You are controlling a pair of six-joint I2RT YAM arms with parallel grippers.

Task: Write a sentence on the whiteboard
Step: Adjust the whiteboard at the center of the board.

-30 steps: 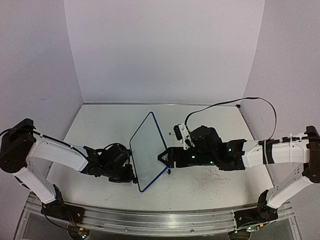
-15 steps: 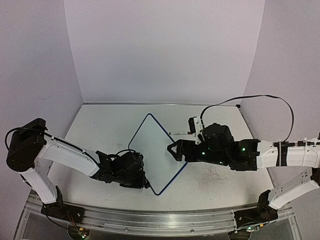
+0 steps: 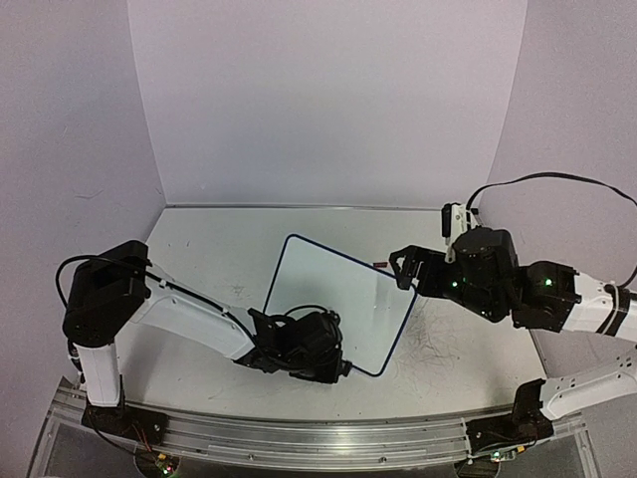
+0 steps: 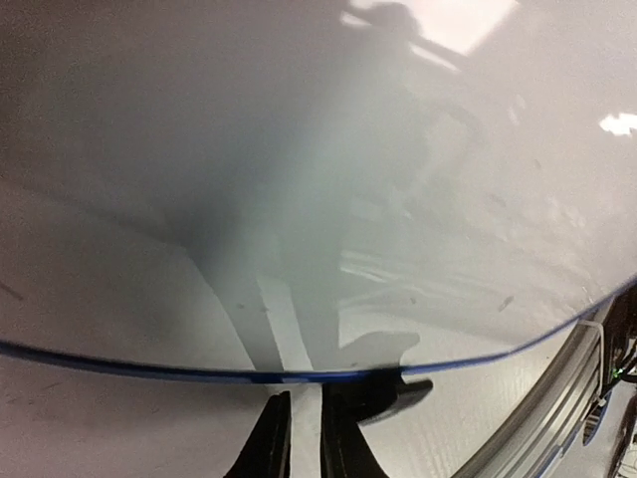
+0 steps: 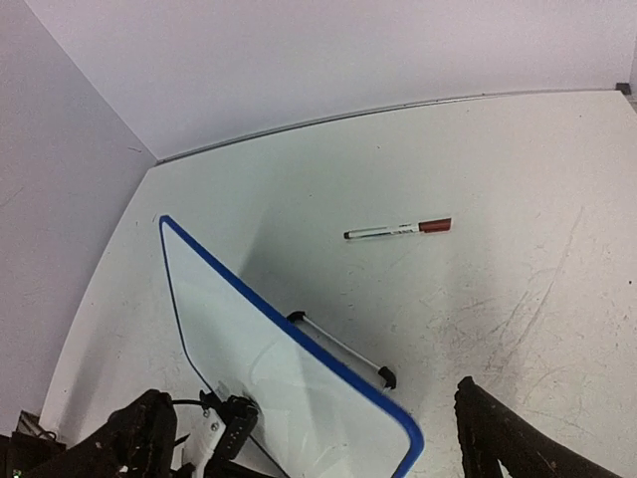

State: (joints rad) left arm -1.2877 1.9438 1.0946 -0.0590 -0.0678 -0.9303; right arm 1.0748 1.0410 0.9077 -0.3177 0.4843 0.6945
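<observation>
The whiteboard [image 3: 338, 304] is white with a thin blue frame and stands tilted at the table's middle. Its face shows no sentence in any view. My left gripper [image 3: 336, 366] is at its near edge. In the left wrist view the fingers [image 4: 269, 438] are almost together, their tips at the blue edge beside a black foot [image 4: 398, 388]; the gripper [image 4: 305, 398] is slightly open, not shut on the whiteboard [image 4: 318, 199]. My right gripper [image 3: 405, 269] is open and empty by the board's far right corner. In the right wrist view the gripper [image 5: 314, 448] is above the board [image 5: 279, 388] and its wire stand [image 5: 338, 349].
A marker [image 5: 398, 228] with a white barrel and red-brown cap lies on the table behind the board; it barely shows in the top view [image 3: 379, 265]. Old scribble marks [image 3: 438, 349] cover the table at the right. Walls enclose three sides; a metal rail [image 3: 299, 438] runs along the front.
The board has swung from nearly edge-on to broad face up and moved right, with my left gripper on its near edge. My right gripper has pulled back to the right, away from it.
</observation>
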